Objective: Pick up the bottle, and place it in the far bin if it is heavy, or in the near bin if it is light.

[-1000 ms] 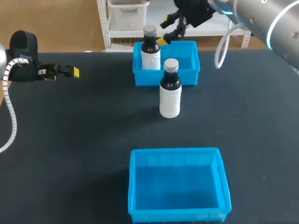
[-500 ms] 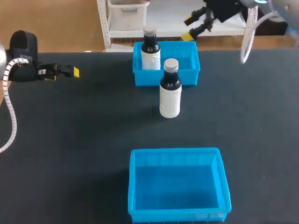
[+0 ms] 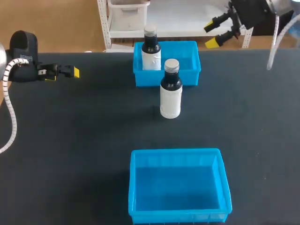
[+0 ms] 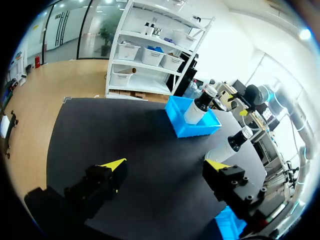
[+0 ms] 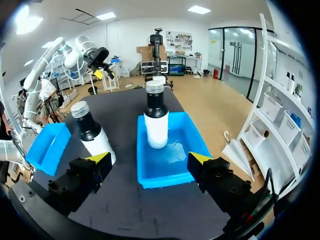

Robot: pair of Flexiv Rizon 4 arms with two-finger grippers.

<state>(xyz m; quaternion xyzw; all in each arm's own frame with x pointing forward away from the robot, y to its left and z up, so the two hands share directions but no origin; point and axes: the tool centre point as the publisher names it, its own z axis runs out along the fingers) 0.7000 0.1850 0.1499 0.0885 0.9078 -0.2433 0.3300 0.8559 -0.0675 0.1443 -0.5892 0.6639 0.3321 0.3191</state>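
Note:
Two dark bottles with white labels and grey caps are in view. One bottle (image 3: 151, 48) (image 5: 156, 120) (image 4: 200, 102) stands upright in the left part of the far blue bin (image 3: 187, 77) (image 5: 165, 182) (image 4: 192, 131). The other bottle (image 3: 170, 93) (image 5: 92, 132) (image 4: 231, 145) stands upright on the black table just in front of that bin. The near blue bin (image 3: 176, 153) (image 5: 47, 147) holds nothing. My right gripper (image 3: 210, 35) (image 5: 149, 158) hangs open and empty, above and behind the far bin's right side. At the far left my left gripper (image 3: 70, 71) (image 4: 166, 165) is open and empty.
The black table (image 3: 84, 131) stretches wide on both sides of the bins. The standing bottle lies on the line between the two bins. A white hose (image 3: 10, 117) runs along my left arm at the left edge.
My right gripper has drawn back to the right, from beside the bottle in the far bin to beyond the table's back edge. The bottles, bins and left arm are unmoved.

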